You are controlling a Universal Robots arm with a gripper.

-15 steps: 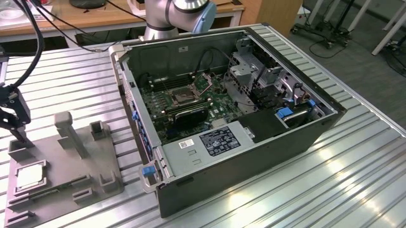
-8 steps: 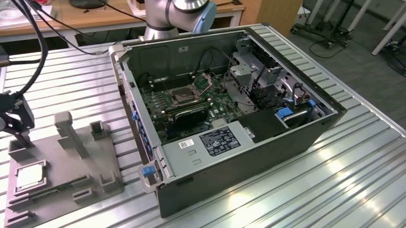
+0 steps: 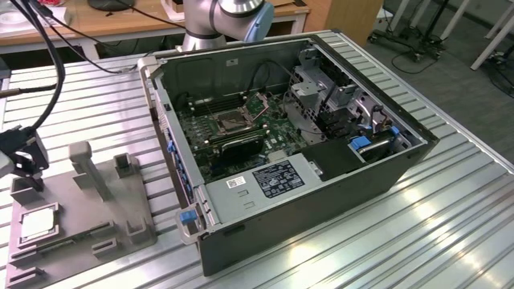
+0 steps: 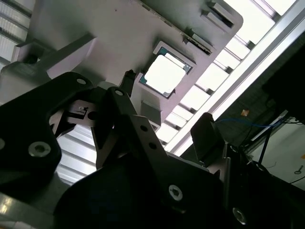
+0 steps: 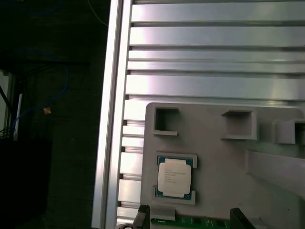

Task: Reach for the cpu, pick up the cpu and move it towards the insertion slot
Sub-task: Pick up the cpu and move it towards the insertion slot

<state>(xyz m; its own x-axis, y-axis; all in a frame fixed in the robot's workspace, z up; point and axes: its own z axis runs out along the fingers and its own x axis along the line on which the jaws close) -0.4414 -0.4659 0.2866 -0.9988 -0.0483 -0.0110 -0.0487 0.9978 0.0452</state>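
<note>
Cpu (image 5: 174, 177) sits in a square recess of the grey tray (image 5: 219, 162); hand (image 5: 189, 220) hovers over the tray, fingers (image 5: 239, 221) apart, empty.

The table (image 3: 449, 235) is a slatted aluminium top, bright with reflections. An open computer case (image 3: 321, 198) lies on its side on it. Just beside the case, toward the exterior view's left, sits a grey plastic tray (image 3: 96, 208).
</note>
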